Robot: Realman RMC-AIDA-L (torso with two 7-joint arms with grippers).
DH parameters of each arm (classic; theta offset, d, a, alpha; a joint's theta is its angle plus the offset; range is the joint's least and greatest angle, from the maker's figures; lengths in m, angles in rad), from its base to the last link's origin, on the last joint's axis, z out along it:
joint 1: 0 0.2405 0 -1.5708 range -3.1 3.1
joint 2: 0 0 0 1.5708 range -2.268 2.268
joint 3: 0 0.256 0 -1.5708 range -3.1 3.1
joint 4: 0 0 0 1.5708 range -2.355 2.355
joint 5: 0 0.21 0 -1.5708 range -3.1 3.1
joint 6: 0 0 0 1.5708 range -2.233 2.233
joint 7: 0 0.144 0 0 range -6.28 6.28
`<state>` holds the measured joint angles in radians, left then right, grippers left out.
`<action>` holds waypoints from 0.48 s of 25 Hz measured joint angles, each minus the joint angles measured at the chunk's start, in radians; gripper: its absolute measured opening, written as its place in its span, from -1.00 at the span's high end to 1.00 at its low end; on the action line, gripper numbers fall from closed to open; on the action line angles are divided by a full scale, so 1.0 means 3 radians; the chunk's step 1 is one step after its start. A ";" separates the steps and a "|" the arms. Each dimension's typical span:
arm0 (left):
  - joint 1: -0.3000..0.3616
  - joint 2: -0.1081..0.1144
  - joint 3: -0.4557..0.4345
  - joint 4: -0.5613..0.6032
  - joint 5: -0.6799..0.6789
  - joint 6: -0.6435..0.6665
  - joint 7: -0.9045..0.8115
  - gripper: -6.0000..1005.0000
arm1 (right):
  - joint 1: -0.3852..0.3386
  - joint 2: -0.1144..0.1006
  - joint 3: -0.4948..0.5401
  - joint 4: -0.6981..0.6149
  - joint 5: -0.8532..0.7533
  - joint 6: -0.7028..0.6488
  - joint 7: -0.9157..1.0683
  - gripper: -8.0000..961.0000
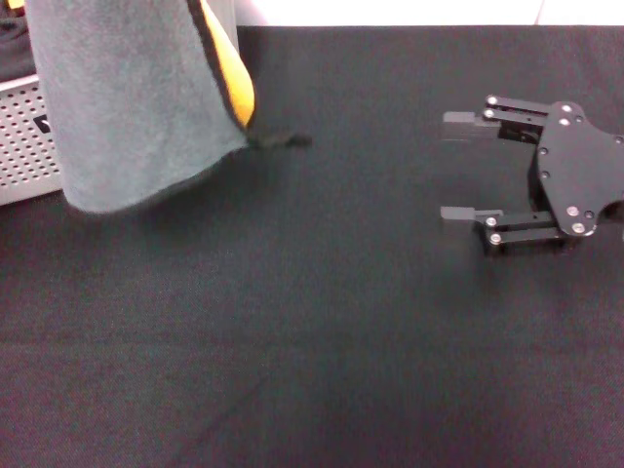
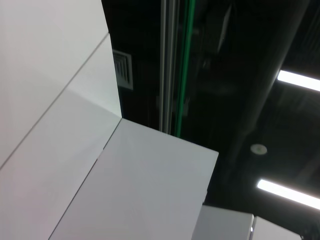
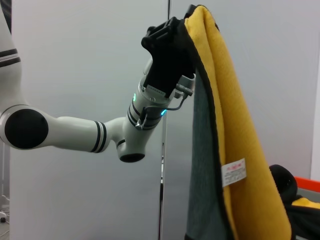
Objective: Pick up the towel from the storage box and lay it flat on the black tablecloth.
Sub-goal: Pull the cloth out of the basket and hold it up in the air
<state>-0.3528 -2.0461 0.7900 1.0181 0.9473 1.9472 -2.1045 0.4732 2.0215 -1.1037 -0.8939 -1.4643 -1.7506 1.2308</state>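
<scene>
At the far left of the head view, the storage box, a light grey perforated basket, sits on the table at the edge of the black tablecloth. Just in front of it the towel hangs in the air, grey-green fleecy side facing the camera, its yellow-orange reverse curling out along one black-stitched edge, its lowest corner close above the black tablecloth. The right wrist view shows the left tool raised high and clamped on the towel's top corner, so the cloth drapes straight down in soft folds. It looks light, limp and not slippery; held by one corner it will not spread by itself. A second hold on the free top or hanging corner would likely let it open flat. Far to the right, the right tool moves well above the black tablecloth, its fingers spread wide apart and holding nothing.
</scene>
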 joint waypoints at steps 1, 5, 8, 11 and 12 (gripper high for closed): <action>0.0000 -0.0003 0.0000 -0.0017 -0.0009 -0.0001 0.0002 0.97 | 0.0038 0.0001 -0.0002 0.0038 0.0002 0.0002 -0.0026 -0.80; -0.0003 -0.0007 -0.0004 -0.0134 -0.0065 -0.0003 0.0022 0.97 | 0.0204 0.0013 -0.0008 0.0240 0.0033 0.0010 -0.0173 -0.80; -0.0005 -0.0009 -0.0005 -0.0252 -0.0131 -0.0006 0.0065 0.97 | 0.0314 0.0018 -0.0059 0.0393 0.0120 0.0010 -0.0310 -0.80; -0.0005 -0.0011 -0.0005 -0.0381 -0.0209 -0.0008 0.0115 0.97 | 0.0377 0.0018 -0.0176 0.0509 0.0272 0.0010 -0.0458 -0.79; -0.0005 -0.0012 -0.0005 -0.0419 -0.0238 -0.0008 0.0130 0.97 | 0.0391 0.0018 -0.0230 0.0539 0.0339 0.0011 -0.0524 -0.79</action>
<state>-0.3544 -2.0496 0.7884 0.8925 0.8759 1.9449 -2.0655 0.5904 2.0270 -1.1727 -0.7322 -1.3626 -1.7473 1.0735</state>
